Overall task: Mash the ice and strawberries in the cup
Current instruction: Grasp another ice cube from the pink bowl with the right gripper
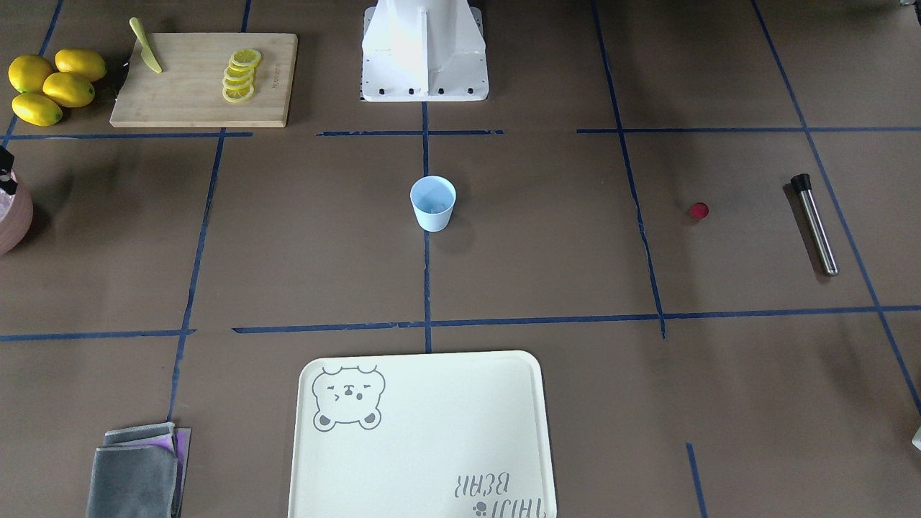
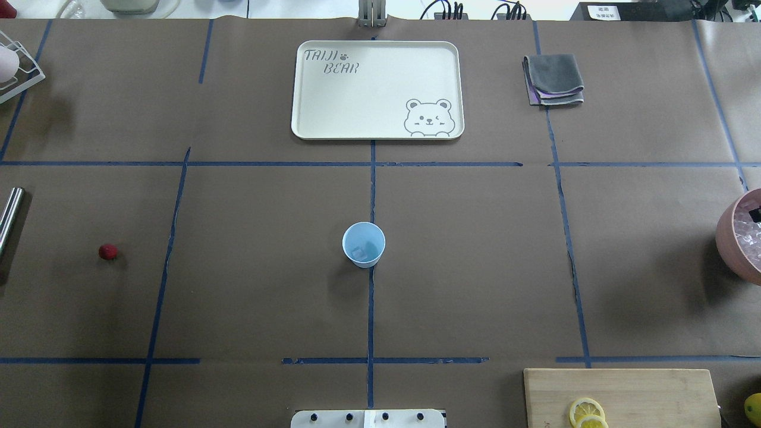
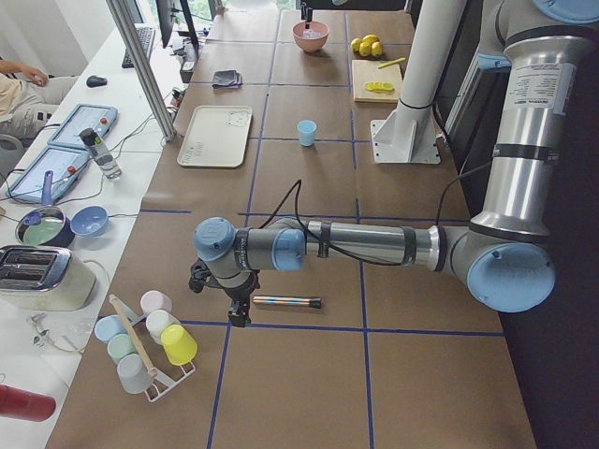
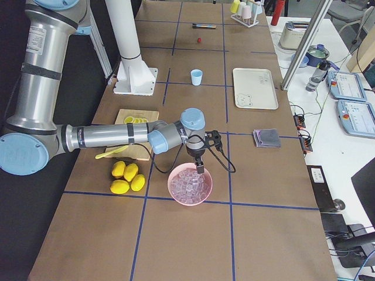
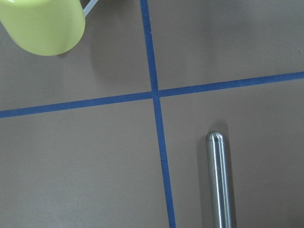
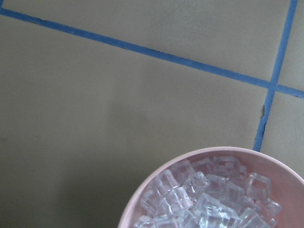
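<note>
The cup (image 2: 363,244) stands mid-table; in the overhead view the strawberry (image 2: 107,251) lies at its 9 o'clock, the pink bowl (image 2: 726,238) of ice (image 6: 204,199) at 3 (both well apart). The left gripper (image 3: 238,314) hangs beside the steel rod (image 3: 286,302), the right gripper (image 4: 200,168) over the bowl; clenched or released, I cannot tell.

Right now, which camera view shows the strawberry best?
The overhead exterior view: the strawberry lies alone, unblocked and largest. The front-facing view shows it clear but slightly smaller; the exterior right view, a tiny red speck. The exterior left and both wrist views do not show it.
</note>
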